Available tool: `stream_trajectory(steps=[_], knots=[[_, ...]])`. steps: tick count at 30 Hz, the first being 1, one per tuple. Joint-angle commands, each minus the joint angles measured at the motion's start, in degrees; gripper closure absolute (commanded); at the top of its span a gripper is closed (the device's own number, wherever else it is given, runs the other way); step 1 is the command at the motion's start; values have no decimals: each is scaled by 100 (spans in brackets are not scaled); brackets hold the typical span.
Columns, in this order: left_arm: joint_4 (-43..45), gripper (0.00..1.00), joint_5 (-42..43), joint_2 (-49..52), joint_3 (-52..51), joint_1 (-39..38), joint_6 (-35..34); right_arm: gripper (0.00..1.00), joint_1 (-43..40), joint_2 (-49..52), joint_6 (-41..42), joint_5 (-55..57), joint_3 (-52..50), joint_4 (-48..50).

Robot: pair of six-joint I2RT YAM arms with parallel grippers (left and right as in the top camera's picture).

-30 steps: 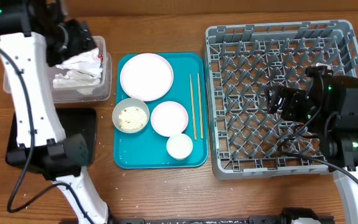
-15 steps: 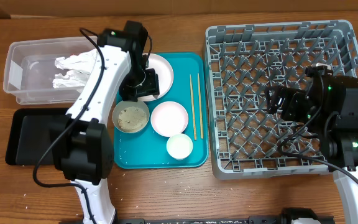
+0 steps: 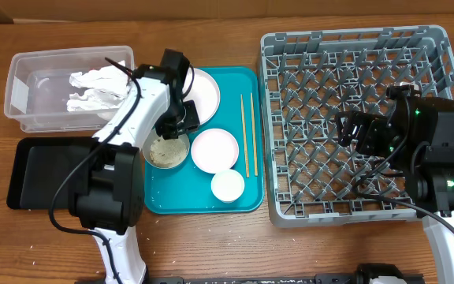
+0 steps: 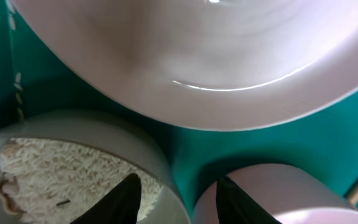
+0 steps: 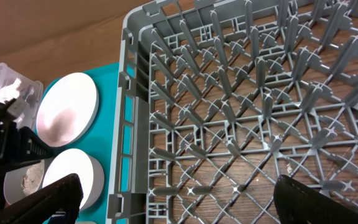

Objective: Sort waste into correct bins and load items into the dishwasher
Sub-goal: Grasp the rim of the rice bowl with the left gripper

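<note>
At the rice bowl point(image 3: 166, 150) rim: straddling it with left gripper point(image 4: 178, 190) part-spread, right gripper point(image 5: 176, 199) wide; next, clamp rim, lift level.

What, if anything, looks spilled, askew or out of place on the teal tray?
Only the bowl at the teal tray's left edge stands out: it holds whitish rice scraps, while the small plate beside it looks clean. Nothing is tipped; the chopsticks lie straight, side by side.

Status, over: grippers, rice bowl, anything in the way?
Left gripper open, jaws astride rice bowl rim. Right gripper open, empty, over rack. Small plate close beside bowl.
</note>
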Motion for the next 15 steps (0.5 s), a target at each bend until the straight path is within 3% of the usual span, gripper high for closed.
stream_trajectory(steps=[1,10,15], knots=[[140,63,-101,-63,-262,7,-63,0,22,-20,-46,-26,160,31],[122,95,-87,-63,-291,7,-63,0,22,-20,-46,-28,160,33],[9,96,-66,-63,-251,11,-59,0,22,-20,-46,-26,160,35]])
